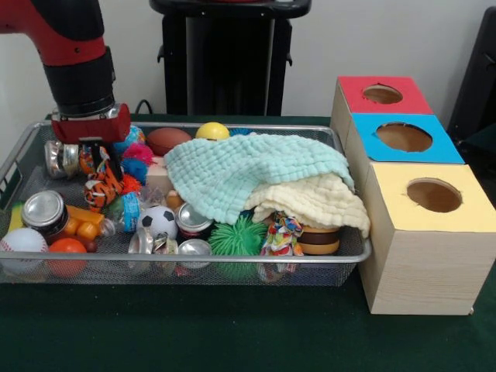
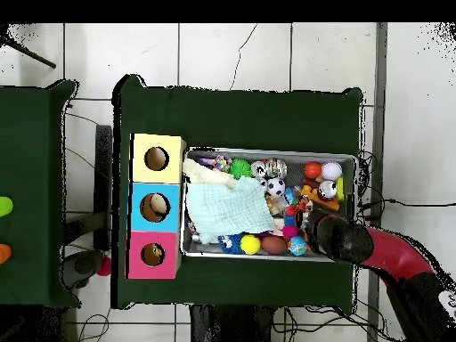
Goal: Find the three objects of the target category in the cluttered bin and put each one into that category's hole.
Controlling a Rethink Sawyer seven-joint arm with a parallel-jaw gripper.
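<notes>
1. Front view: the gripper (image 1: 94,147) is down inside the wire-mesh bin (image 1: 353,249), at the bin's end farthest from the boxes.
2. The orange striped tiger toy (image 1: 102,186) lies directly under and just in front of the gripper, toward the table's camera-side edge. Contact appears likely, but it cannot be confirmed.
3. The toy's long axis looks roughly upright to slightly tilted, as if hung from or leaned against the gripper.
4. Finger spread: cannot be told, since the fingertips are masked by clutter and the red wrist.
5. The red-topped box (image 1: 350,89) with its hole (image 1: 382,94) sits beyond the bin's opposite end, farthest of the three boxes from the camera. A carry along the bin's full length is judged necessary.
6. A mint cloth (image 1: 248,170) and a cream cloth (image 1: 318,200) cover the middle, so other soft toys may be hidden beneath.
7. Overhead view: the arm is seen entering from the robot-side table corner; the gripper itself is hidden under the wrist. The red box lies at the table's robot-side edge, across the bin from the arm.
</notes>
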